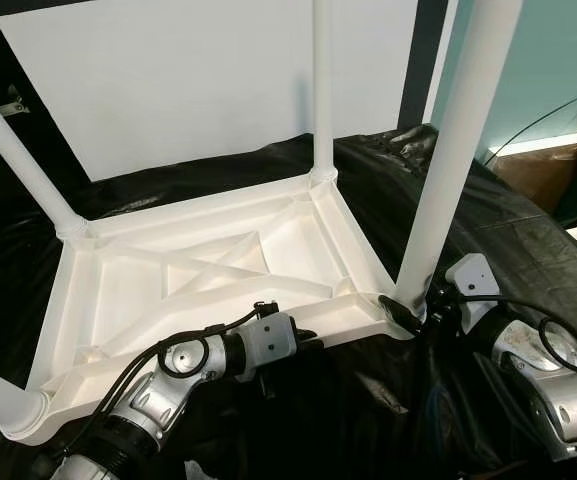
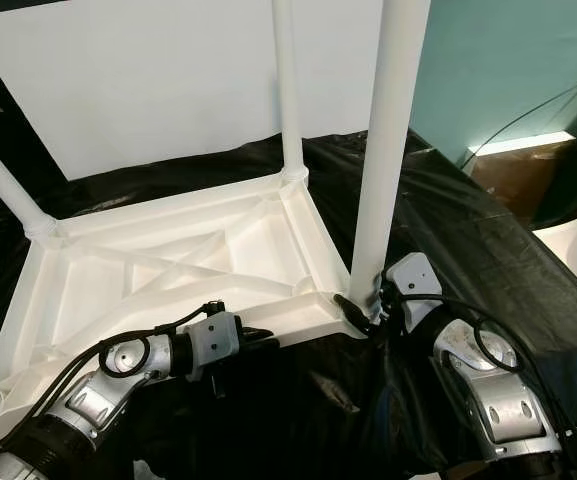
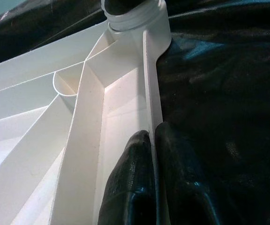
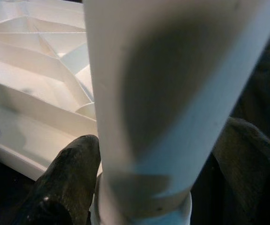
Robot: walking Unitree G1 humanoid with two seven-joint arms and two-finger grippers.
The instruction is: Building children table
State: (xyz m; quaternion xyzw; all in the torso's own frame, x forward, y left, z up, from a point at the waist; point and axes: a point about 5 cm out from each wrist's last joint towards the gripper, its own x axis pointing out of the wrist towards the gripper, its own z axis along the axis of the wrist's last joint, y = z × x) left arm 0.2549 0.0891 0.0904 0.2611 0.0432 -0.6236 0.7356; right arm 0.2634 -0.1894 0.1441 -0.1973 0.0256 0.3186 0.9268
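White plastic leg (image 1: 455, 150), pinched by the right pincer (image 1: 415, 305), may seat crooked if the tabletop (image 1: 208, 275), rim-pinched by the left pincer (image 3: 154, 154), slips.

A thick white table leg (image 4: 172, 93) stands in its corner socket, with the right gripper (image 4: 149, 168) closed around its base, 1 black finger (image 4: 69, 178) on each side. Behind it lies the ribbed underside of the white tabletop (image 4: 36, 61), resting on black sheeting (image 4: 261, 79).

White tabletop (image 1: 218, 265), white legs (image 1: 458, 140); black sheet (image 1: 528, 250); teal wall (image 1: 548, 70); silver arms.
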